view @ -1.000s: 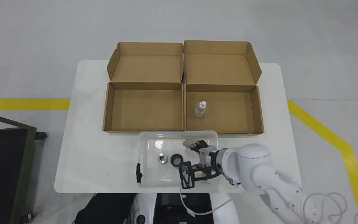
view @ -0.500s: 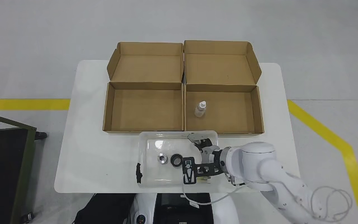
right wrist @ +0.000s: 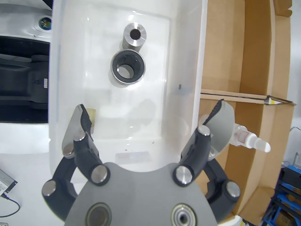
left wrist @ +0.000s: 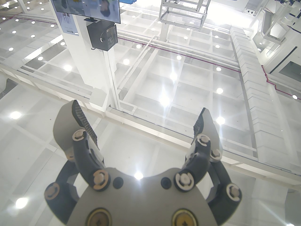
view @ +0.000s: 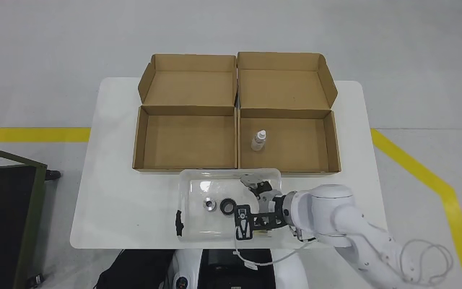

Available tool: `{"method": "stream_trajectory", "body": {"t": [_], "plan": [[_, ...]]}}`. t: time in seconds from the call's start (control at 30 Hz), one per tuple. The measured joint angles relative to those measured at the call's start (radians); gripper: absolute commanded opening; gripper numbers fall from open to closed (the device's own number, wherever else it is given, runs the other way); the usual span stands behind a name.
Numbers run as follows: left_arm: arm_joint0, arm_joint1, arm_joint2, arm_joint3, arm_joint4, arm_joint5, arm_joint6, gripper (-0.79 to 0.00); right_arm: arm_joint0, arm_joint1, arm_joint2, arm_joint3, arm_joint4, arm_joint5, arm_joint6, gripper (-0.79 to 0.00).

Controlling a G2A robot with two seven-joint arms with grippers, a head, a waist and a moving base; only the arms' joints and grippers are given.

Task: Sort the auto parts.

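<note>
A clear plastic bin [view: 216, 172] stands at the table's near edge. In it lie a silver metal bushing [view: 208, 204] [right wrist: 134, 36] and, beside it, a black ring bearing [view: 228, 206] [right wrist: 127, 68]. My right gripper [view: 245, 200] [right wrist: 150, 106] hangs open over the bin's right half, a short way from the ring, with nothing between its fingers. A small cream piece [right wrist: 91, 116] sits by one fingertip. A white bottle [view: 258, 140] [right wrist: 249, 139] stands in the right cardboard box [view: 328, 141]. My left gripper [left wrist: 138, 111] is open and empty, pointing up at the ceiling.
The left cardboard box [view: 144, 137] sits beside the right one, both with lids folded back. A small black piece [view: 178, 222] lies at the bin's near left corner. The white table [view: 115, 180] is bare to the left of the bin.
My right gripper has shifted slightly toward the boxes above the bin and stays open. The parts have not moved.
</note>
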Motion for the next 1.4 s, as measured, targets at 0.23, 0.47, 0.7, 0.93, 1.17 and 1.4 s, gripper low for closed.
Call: {"method": "stream_trajectory", "body": {"t": [0.23, 0.47, 0.7, 0.93, 1.17, 1.4], "plan": [[0.000, 0.000, 0.000, 0.000, 0.000, 0.000, 0.000, 0.000, 0.062, 0.019, -0.085, -0.008, 0.083, 0.121, 0.136, 0.000], [0.000, 0.000, 0.000, 0.000, 0.000, 0.000, 0.000, 0.000, 0.199, 0.047, -0.215, -0.038, 0.213, 0.319, 0.334, 0.000], [0.000, 0.000, 0.000, 0.000, 0.000, 0.000, 0.000, 0.000, 0.342, 0.075, -0.263, -0.017, 0.392, 0.407, 0.422, 0.000], [0.000, 0.000, 0.000, 0.000, 0.000, 0.000, 0.000, 0.000, 0.403, 0.093, -0.313, 0.034, 0.454, 0.398, 0.413, 0.000], [0.000, 0.000, 0.000, 0.000, 0.000, 0.000, 0.000, 0.000, 0.405, 0.102, -0.346, 0.054, 0.458, 0.393, 0.409, -0.022], [0.000, 0.000, 0.000, 0.000, 0.000, 0.000, 0.000, 0.000, 0.400, 0.103, -0.358, 0.096, 0.456, 0.385, 0.400, -0.099]]}}
